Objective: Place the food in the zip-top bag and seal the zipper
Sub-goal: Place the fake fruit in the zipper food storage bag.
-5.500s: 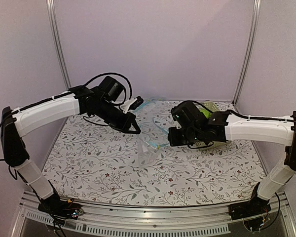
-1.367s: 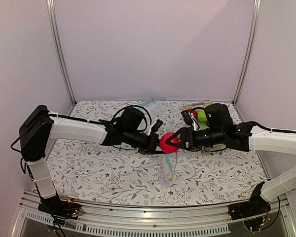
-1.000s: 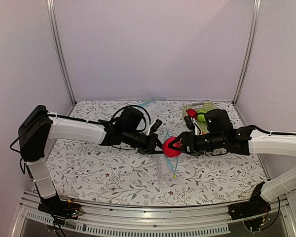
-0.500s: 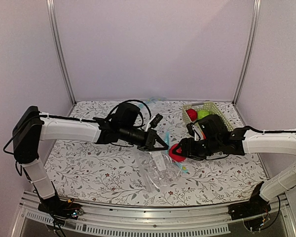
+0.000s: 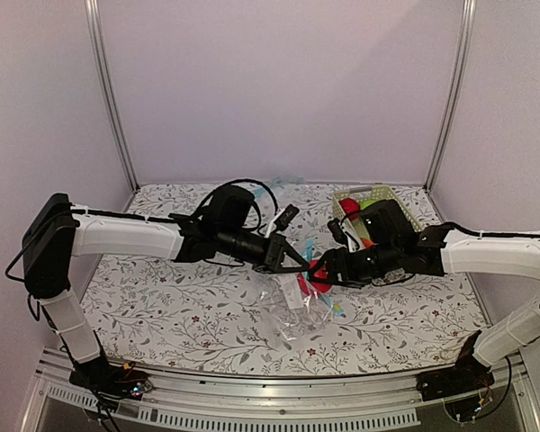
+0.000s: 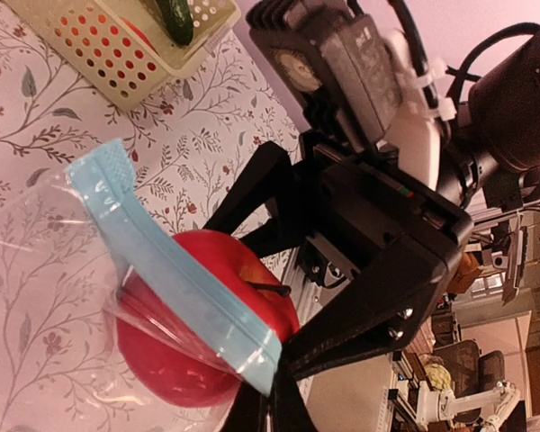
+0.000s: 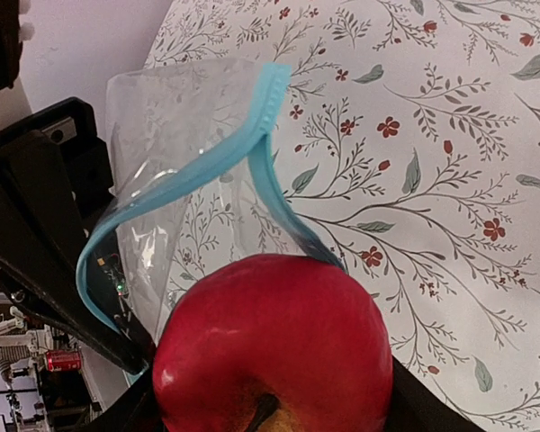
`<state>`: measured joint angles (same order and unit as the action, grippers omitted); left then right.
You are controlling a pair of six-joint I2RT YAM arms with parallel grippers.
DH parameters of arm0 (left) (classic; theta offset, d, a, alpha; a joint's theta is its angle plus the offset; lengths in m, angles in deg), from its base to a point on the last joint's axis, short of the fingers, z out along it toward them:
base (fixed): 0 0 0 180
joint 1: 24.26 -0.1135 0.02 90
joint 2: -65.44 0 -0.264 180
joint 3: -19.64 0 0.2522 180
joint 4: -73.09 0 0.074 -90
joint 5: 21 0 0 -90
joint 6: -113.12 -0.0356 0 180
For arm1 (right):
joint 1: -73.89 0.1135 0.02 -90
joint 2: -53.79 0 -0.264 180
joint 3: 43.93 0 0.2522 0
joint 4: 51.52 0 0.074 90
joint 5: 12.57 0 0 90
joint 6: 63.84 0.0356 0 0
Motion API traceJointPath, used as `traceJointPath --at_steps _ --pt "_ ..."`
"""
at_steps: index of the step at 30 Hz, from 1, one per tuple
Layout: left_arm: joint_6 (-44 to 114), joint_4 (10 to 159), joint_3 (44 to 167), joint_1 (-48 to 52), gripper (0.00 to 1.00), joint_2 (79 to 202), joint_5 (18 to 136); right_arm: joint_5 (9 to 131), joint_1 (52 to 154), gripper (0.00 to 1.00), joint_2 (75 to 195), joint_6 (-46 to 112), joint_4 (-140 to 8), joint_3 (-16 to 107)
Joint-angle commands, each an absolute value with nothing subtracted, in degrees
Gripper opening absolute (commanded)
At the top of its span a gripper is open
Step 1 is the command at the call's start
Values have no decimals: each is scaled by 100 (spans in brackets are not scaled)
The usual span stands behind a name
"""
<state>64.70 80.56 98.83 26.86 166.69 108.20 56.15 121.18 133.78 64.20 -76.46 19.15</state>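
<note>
The clear zip-top bag (image 5: pixel 292 304) hangs from my left gripper (image 5: pixel 294 264) down to the table. My left gripper (image 6: pixel 272 403) is shut on the light blue zipper (image 6: pixel 175 270). My right gripper (image 5: pixel 322 268) is shut on the round red fruit (image 7: pixel 270 346) and holds it at the bag's open mouth (image 7: pixel 175 180). In the left wrist view the fruit (image 6: pixel 189 360) sits partly behind the clear plastic, with the zipper strip across it. The dark green cucumber (image 6: pixel 174 18) lies in the basket.
A cream perforated basket (image 5: pixel 389 195) stands at the back right, behind my right arm, with a red piece (image 5: pixel 349 207) and a bright green piece (image 5: pixel 367 216) in it. It also shows in the left wrist view (image 6: pixel 103 54). The table has a floral cloth (image 5: pixel 162 297).
My right gripper has brought the red fruit into the bag's mouth. The bag, earlier hanging straight, now hangs wider below the grippers.
</note>
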Motion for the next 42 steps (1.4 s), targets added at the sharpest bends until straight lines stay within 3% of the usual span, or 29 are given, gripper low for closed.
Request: traceJointPath --at_steps 1,12,20,25,32,42 --pt "6381 7790 9870 2698 0 16835 10921 4433 12156 68 13280 6192 -7180 2063" --pt "6610 7227 9820 2729 0 16845 11089 4325 12164 74 13286 6171 -7002 1964" --pt "6803 6843 9688 2725 0 16788 11093 4665 12164 89 12745 6097 -6980 1832" --pt "6859 6707 9623 2726 0 16808 11075 5030 12158 89 12623 6182 -7142 1782" --pt "6793 6609 9502 2734 0 16949 11066 5449 12162 82 12863 6155 -7518 1688" --pt "6593 6605 9316 2734 0 17102 11004 6044 12160 84 12669 6044 -7922 1684"
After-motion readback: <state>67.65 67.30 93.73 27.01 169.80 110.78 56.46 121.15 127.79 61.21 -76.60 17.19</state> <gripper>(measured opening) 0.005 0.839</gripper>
